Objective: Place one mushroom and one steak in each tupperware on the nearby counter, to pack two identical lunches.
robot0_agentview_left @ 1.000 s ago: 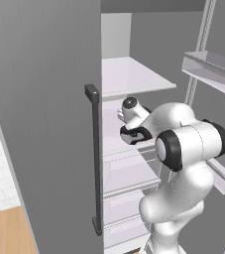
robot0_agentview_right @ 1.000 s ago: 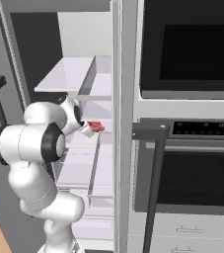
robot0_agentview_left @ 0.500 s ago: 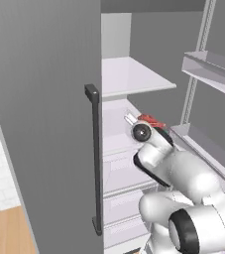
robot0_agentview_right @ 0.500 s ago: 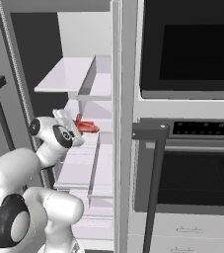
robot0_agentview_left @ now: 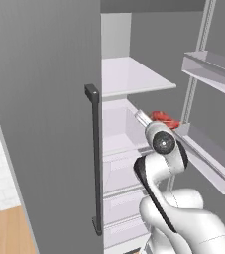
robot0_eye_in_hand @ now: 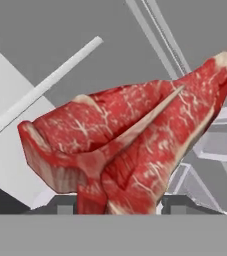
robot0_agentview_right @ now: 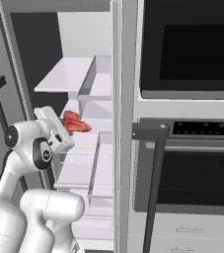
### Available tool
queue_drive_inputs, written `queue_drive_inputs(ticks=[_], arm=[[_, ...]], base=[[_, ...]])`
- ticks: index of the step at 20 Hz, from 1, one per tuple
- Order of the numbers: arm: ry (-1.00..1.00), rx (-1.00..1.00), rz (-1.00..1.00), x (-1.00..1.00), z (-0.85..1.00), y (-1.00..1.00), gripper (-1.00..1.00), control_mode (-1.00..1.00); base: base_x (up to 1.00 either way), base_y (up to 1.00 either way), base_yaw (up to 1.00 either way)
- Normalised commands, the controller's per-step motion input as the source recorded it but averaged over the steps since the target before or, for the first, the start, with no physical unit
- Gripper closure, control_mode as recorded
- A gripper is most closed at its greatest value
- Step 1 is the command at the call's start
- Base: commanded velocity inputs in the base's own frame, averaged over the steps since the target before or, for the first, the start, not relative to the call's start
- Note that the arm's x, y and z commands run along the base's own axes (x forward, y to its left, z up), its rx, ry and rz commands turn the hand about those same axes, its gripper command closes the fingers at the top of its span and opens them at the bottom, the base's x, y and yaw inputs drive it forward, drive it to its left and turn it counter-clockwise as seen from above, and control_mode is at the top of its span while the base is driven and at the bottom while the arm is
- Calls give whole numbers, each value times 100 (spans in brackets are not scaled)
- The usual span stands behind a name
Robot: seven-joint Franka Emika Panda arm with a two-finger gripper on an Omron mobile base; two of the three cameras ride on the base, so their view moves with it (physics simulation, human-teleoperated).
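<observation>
Hand view showed the gripper (robot0_eye_in_hand: 116, 207) clamped on the steak (robot0_eye_in_hand: 130, 150), the red slab rising from between the finger tips and seemingly clear of any shelf. In the right base view the steak (robot0_agentview_right: 75, 122) hung just outside the open fridge (robot0_agentview_right: 84, 79), near its middle shelf. The fetching step was under way; next it must be carried to a tupperware on the counter.
</observation>
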Motion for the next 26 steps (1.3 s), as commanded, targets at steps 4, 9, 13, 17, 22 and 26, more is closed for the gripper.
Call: queue_drive_inputs(ticks=[4,9,13,17,22,26], arm=[[22,0,0,-100,100,23,100,-100],[19,0,0,-60,56,14,100,100],[0,0,0,0,0,0,100,100],[0,0,0,0,0,0,100,100],[0,0,0,0,0,0,100,100],[0,0,0,0,0,0,100,100]], base=[[0,0,0],[-40,12,0],[-100,3,0],[-100,-26,-3],[-100,-65,-34],[-4,-100,-50]])
